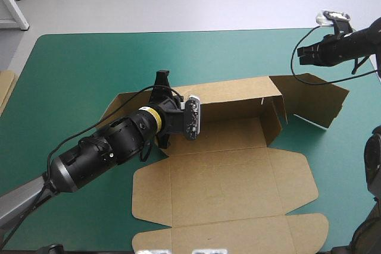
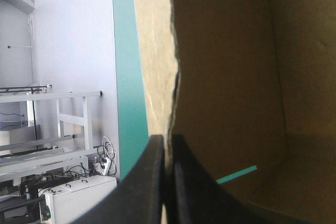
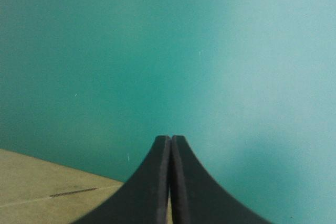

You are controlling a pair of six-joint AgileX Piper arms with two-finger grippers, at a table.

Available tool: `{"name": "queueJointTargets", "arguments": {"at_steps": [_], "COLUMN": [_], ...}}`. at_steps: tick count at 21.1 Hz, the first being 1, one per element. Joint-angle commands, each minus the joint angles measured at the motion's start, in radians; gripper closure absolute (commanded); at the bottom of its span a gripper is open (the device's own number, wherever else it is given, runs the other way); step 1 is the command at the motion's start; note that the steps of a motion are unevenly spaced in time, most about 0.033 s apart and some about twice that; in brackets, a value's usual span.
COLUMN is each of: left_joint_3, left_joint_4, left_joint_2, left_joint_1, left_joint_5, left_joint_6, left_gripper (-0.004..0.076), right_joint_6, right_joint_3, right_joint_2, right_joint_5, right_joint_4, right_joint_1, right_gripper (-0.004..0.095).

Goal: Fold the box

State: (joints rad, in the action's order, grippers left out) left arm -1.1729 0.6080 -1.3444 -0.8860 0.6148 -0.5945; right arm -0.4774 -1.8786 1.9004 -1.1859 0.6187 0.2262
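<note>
**One box, two claws, one pinch on the board**

I count one box (image 1: 226, 176), one sliver of spare board (image 1: 5, 87) at the table's left edge, and my two claws.

The box lies on the teal-green cover (image 1: 77, 69), from the table's middle toward its right edge. Its long axis runs left to right, parallel to the far edge. The far wall stands upright. At the right end a loose flap angles out toward the table's right edge. The broad lid panel lies flat and points toward the near edge, its rounded tuck flap almost reaching it.

My left claw (image 1: 161, 79) is at the box's left end. Its black fingers are all but closed, with raised brown board pinched between them; my wrist view shows the board's edge running straight into the seam.

My right claw (image 1: 305, 55) is over the cover near the far right corner, just beside the right flap. Its fingers are pressed together to one point and grip nothing.
</note>
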Motion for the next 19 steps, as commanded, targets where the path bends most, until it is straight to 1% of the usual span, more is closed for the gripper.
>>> {"name": "queueJointTargets", "arguments": {"at_steps": [1,3,5,7,9,11,14,17,19], "left_joint_3": [-0.024,-0.024,-0.024,-0.009,0.047,0.101,0.120,0.120,0.120], "left_joint_4": [0.044,0.061,0.062,0.117,0.202,0.253,0.278,0.322,0.322], "left_joint_2": [0.025,0.019,0.017,0.017,0.017,0.017,0.019,0.019,0.019], "left_joint_1": [-0.005,-0.005,-0.005,-0.005,-0.005,-0.005,-0.005,-0.005,-0.005], "left_joint_5": [-0.035,-0.031,-0.059,-0.095,-0.140,-0.168,-0.183,-0.203,-0.207], "left_joint_6": [0.017,0.017,0.058,0.128,0.192,0.225,0.266,0.308,0.310], "left_gripper": [0.0734,0.0734,0.0734,0.0734,0.0734,0.0734,0.0734,0.0734,0.0734], "right_joint_6": [-0.026,-0.053,-0.084,-0.112,-0.146,-0.151,-0.173,-0.218,-0.251], "right_joint_3": [0.026,0.085,0.138,0.189,0.231,0.259,0.306,0.381,0.426], "right_joint_2": [-0.061,-0.091,-0.121,-0.164,-0.191,-0.213,-0.241,-0.282,-0.309], "right_joint_5": [0.006,0.010,0.025,0.025,0.024,0.036,0.042,0.093,0.106], "right_joint_4": [0.031,0.038,0.058,0.088,0.118,0.115,0.122,0.132,0.154], "right_joint_1": [-0.002,0.003,0.003,0.012,0.018,0.020,0.020,0.020,0.020], "right_gripper": [0.0925,0.0925,0.0925,0.0925,0.0926,0.0927,0.0927,0.0927,0.0927]}}
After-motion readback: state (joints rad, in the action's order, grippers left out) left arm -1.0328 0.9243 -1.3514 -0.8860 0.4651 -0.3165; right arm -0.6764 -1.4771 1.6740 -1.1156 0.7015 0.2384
